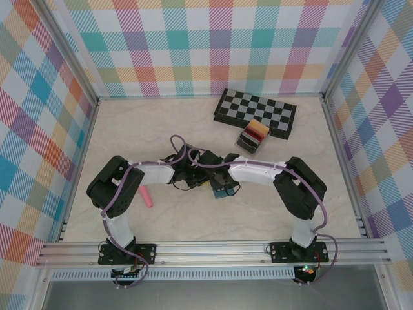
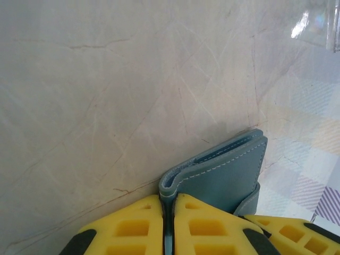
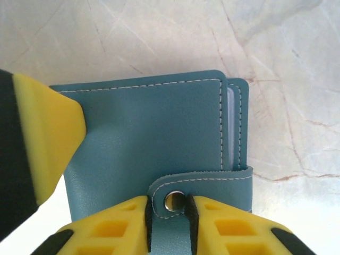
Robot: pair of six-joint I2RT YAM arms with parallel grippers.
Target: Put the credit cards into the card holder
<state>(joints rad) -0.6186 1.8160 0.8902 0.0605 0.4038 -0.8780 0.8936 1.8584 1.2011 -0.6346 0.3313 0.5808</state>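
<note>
**Top view.** The two arms meet over the middle of the bench point(image 1: 161, 129). Between their wrists we see the teal holder point(image 1: 222, 192), folded shut.

**Left wrist view.** The left tool point(image 2: 169, 206) has its yellow pads together on one edge of the holder, with the leather pinched between them. The stitched cover slants up and to the right of the pads.

**Right wrist view.** The right tool point(image 3: 169, 210) is partly open over the strap point(image 3: 202, 186) that wraps around the holder's cover. Its pads sit on either side of the metal snap point(image 3: 174, 201). A pad of the left tool lies against the cover at the left. We cannot tell whether the holder touches the bench.

**Other items, top view.** The cards point(image 1: 254, 131), red, dark and yellow, stand upright in a grey rack point(image 1: 244, 143). The rack is just beside the chessboard point(image 1: 256, 111) and well apart from the holder. A pink stick point(image 1: 147, 197) lies near the left arm.
</note>
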